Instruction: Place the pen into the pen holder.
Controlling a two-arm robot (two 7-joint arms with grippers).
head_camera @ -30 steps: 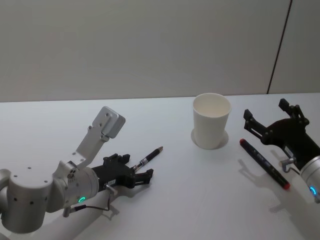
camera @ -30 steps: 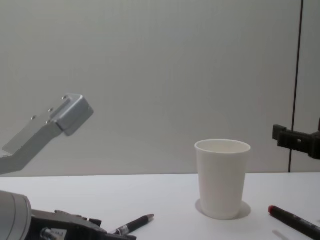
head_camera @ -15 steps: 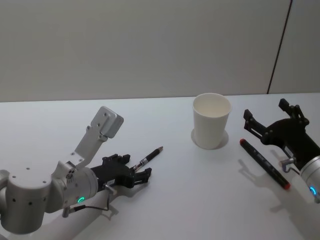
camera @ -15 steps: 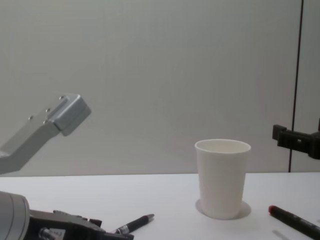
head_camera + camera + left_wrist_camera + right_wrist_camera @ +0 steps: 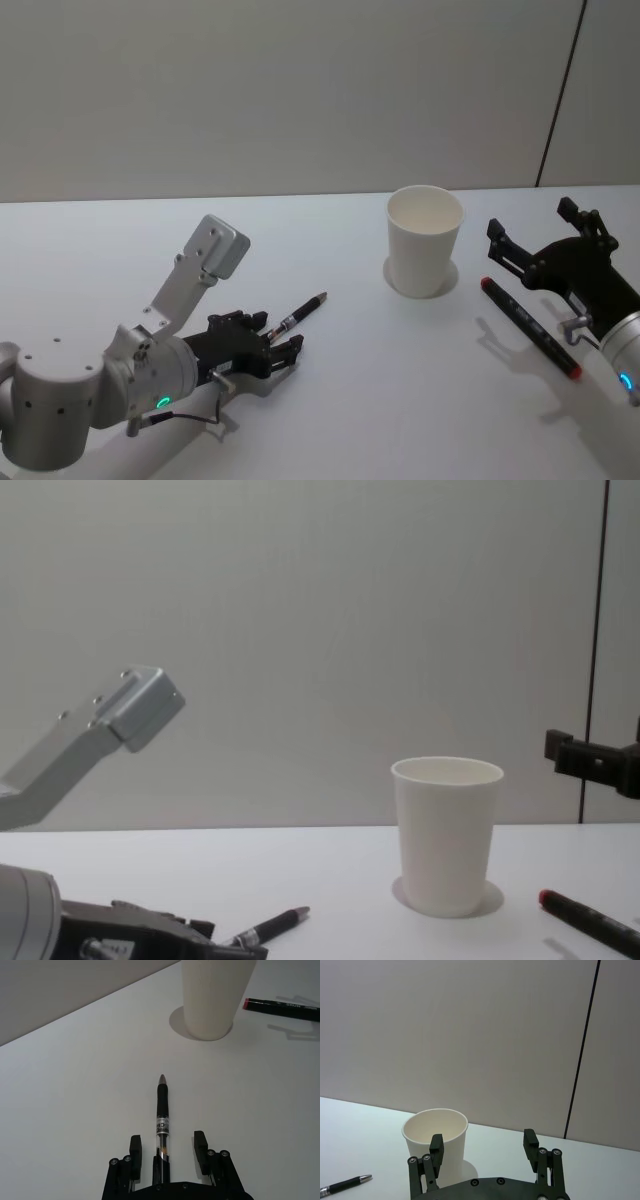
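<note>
Pen (image 5: 300,312) lies ungripped inside the low, wide-spread left tool (image 5: 280,332) (right tool (image 5: 531,218) idle, also spread).

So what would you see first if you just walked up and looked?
The white paper cup stands upright in the middle of the table. At left, the left end effector sits low and open, straddling a slim black pen pointing at the cup. At right, a black marker lies by the open right end effector.

Right gripper (image 5: 483,1138) (fingers spread) faces pen holder (image 5: 453,1145); pen (image 5: 345,1184) lies apart.
</note>
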